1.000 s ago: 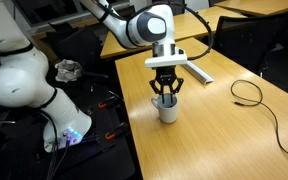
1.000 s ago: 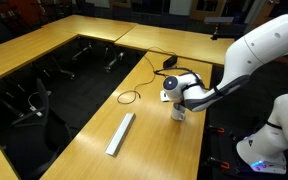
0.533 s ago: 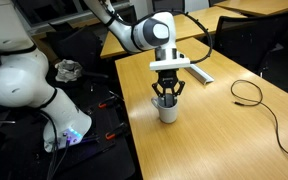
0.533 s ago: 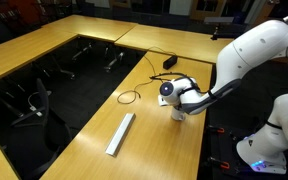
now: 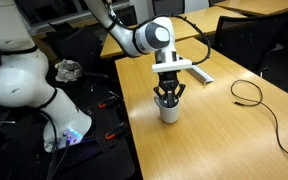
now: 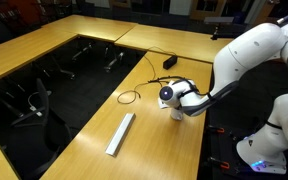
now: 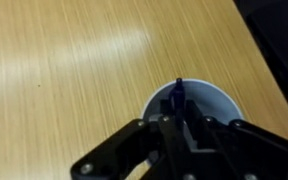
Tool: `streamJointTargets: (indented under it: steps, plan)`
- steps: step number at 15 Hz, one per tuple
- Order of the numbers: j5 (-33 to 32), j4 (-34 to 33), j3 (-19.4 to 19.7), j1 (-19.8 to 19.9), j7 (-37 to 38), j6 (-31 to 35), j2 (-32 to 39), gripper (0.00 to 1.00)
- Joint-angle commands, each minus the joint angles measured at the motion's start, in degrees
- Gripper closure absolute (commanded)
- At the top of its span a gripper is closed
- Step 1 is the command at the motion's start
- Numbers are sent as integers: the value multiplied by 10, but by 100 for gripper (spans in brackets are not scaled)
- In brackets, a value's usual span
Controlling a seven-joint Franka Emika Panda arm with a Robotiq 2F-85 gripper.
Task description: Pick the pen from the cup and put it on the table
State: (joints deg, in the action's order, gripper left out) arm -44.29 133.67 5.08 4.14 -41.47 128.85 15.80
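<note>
The cup [image 5: 169,113] is a small white mug standing on the light-wood table [image 5: 214,135] near its edge; it also shows in an exterior view [image 6: 180,115]. My gripper [image 5: 168,100] points down at a slant with its fingertips at the mug's mouth. In the wrist view the fingers [image 7: 180,125] are drawn together around the pen [image 7: 178,94], a slim dark stick standing in the white cup [image 7: 220,102]. The pen cannot be made out in either exterior view.
A flat grey bar [image 6: 120,133] lies on the table [image 6: 94,120], also seen behind the gripper [image 5: 199,74]. A looped black cable [image 5: 246,92] lies to one side [image 6: 131,97]. The table edge drops off close to the cup.
The gripper has sunk a little toward the cup and its fingers have drawn in around the pen. The cup has shifted slightly.
</note>
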Motion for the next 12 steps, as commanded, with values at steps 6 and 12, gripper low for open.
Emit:
streamJointTargets:
  steps: [6,12]
  plan:
    - [-3,13,-23,-1,-28,-42,-36,96]
    - [-15,32,-45,-20,-26,-125,-120,96]
